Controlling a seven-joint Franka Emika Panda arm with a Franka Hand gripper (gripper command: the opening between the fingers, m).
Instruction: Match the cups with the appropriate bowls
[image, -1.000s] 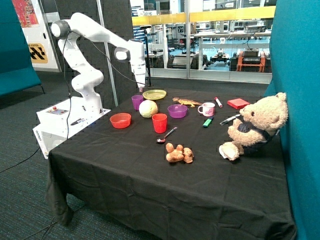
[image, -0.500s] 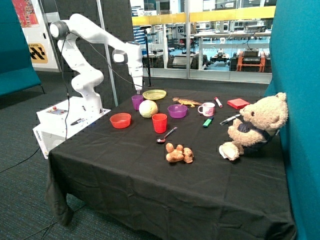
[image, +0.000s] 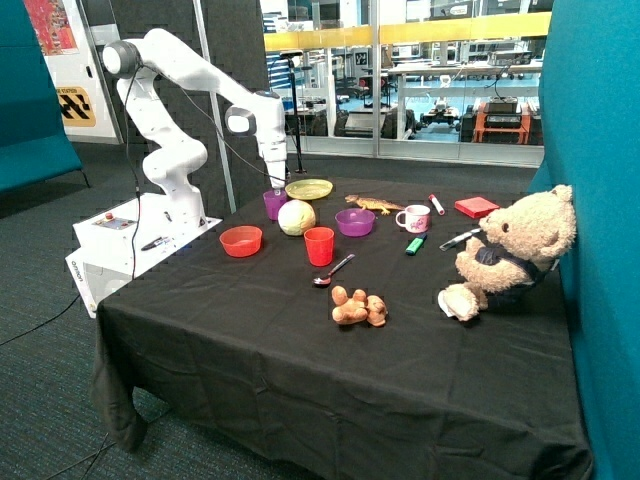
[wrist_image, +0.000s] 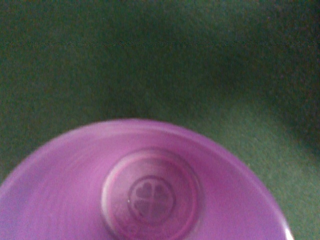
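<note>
The purple cup (image: 274, 204) stands upright near the table's back edge, next to the yellow-green plate (image: 309, 188). My gripper (image: 275, 187) is right above its rim. The wrist view looks straight down into the purple cup (wrist_image: 150, 195), which fills the lower part, with black cloth (wrist_image: 150, 60) beyond. The purple bowl (image: 355, 222) sits further along, past a pale round ball (image: 296, 217). The red cup (image: 319, 245) stands upright in front of the ball. The red-orange bowl (image: 241, 241) lies near the table edge by the robot base. Both bowls hold nothing.
A white-and-pink mug (image: 414, 218), a toy lizard (image: 375, 204), a green marker (image: 414, 244), a red box (image: 476, 207) and a teddy bear (image: 510, 250) are on the far side. A spoon (image: 333, 271) and brown lumps (image: 358, 308) lie mid-table.
The arm has swung from above the plate's edge towards the purple cup and has come down to its rim. Nothing on the table has moved.
</note>
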